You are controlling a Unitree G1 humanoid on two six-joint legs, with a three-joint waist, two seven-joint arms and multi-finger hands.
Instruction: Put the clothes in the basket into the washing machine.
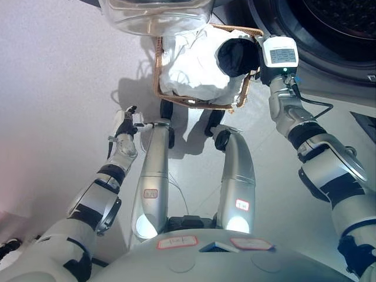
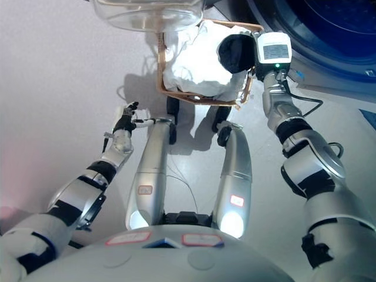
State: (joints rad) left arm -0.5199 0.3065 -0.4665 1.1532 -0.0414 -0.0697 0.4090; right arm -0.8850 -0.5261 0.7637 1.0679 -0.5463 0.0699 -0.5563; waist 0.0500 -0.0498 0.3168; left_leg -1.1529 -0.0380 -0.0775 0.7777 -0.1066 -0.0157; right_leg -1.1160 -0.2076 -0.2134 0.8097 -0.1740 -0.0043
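Both hands over grey floor (image 1: 53, 88): left hand (image 1: 125, 124) relaxed, right hand (image 1: 238, 57) buried in basket (image 1: 157, 70) clothes (image 1: 194, 67), grip unclear.

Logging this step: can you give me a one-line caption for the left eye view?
Right hand reaches into the wicker basket of white clothes below the washing machine; left hand hangs aside.

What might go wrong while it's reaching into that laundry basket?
The right hand reaches over the white clothes in the wicker basket; whether it grips anything cannot be told, so cloth might slip. The basket stands on the floor and could slide away. The open washing machine door hangs over the basket and might snag lifted cloth. The left hand is idle.
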